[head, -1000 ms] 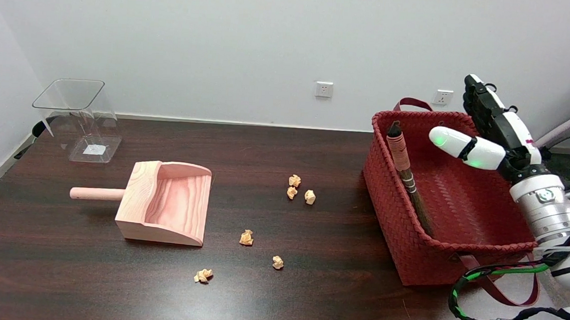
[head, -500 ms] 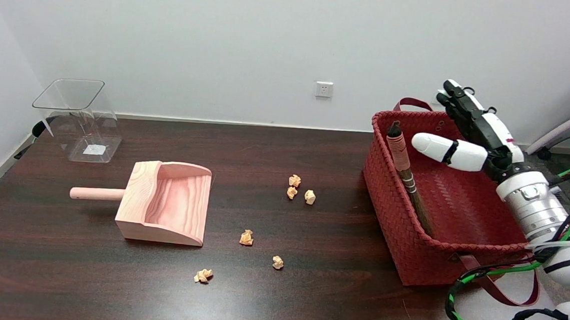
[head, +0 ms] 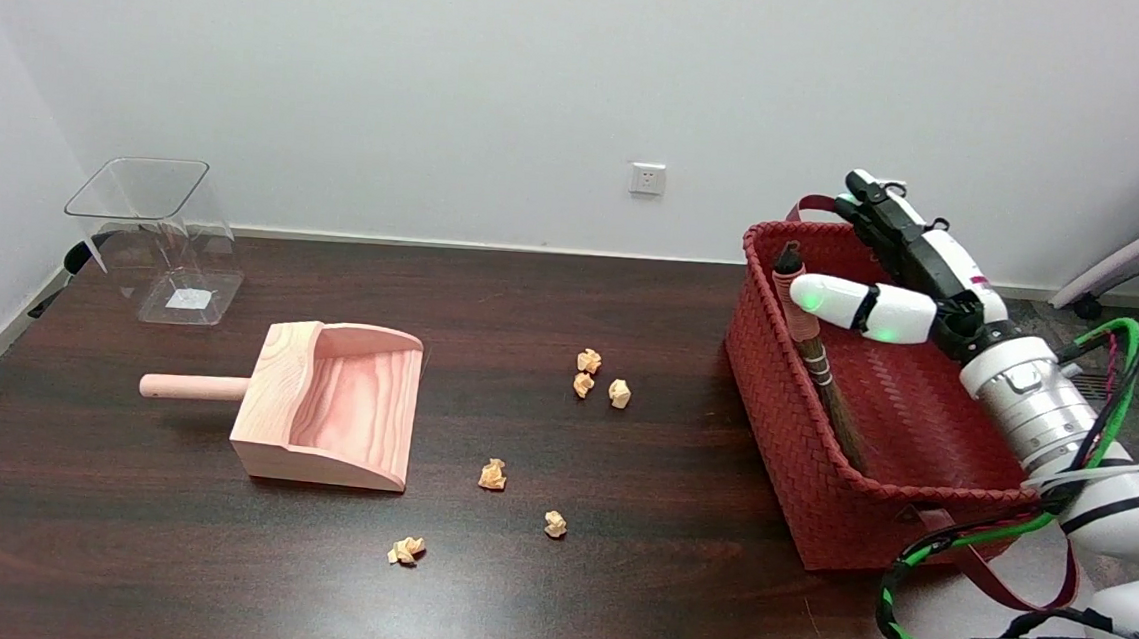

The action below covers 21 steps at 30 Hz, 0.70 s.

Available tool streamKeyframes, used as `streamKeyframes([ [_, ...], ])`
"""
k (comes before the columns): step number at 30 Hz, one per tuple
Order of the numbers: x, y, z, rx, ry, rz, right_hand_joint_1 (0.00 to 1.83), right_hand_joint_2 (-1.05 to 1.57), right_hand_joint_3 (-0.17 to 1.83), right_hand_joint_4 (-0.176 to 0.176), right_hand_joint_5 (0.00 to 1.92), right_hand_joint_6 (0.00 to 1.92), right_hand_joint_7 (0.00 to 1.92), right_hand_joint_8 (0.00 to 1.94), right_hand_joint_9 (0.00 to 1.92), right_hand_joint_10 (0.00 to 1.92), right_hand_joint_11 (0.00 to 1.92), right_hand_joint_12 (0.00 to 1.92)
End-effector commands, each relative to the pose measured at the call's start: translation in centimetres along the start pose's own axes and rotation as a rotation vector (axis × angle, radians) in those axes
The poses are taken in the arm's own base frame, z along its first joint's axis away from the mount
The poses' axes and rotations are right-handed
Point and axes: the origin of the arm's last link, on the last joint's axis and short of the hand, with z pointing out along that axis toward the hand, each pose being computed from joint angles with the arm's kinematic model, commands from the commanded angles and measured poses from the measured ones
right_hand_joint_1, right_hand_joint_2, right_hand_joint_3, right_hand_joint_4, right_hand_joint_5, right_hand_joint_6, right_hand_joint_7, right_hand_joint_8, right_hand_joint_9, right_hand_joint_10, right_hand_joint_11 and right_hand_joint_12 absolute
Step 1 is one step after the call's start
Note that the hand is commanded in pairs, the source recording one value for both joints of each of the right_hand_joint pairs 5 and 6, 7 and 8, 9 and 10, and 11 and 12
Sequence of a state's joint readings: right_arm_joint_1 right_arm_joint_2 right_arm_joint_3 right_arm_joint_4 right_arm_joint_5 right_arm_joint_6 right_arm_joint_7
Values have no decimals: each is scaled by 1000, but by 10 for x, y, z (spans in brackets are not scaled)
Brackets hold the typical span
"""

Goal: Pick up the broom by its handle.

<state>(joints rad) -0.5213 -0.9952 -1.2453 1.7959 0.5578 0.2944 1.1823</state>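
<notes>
Inside the red basket [head: 923,424] at the desk's right end, the broom [head: 813,352] leans on the left wall. Right hand [head: 898,277] hovers beside its handle, fingers spread, holding nothing. Risk: closing early could push the handle aside.
</notes>
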Motion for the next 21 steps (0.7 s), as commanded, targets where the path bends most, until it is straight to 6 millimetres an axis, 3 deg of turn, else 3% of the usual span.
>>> streamKeyframes([
  [1,-18,10,9,-32,-63,13,852,442,213,0,48,48,216,216,48,48,48,48],
  [21,-42,21,17,-51,-112,45,844,443,203,0,46,46,220,220,46,46,46,46],
])
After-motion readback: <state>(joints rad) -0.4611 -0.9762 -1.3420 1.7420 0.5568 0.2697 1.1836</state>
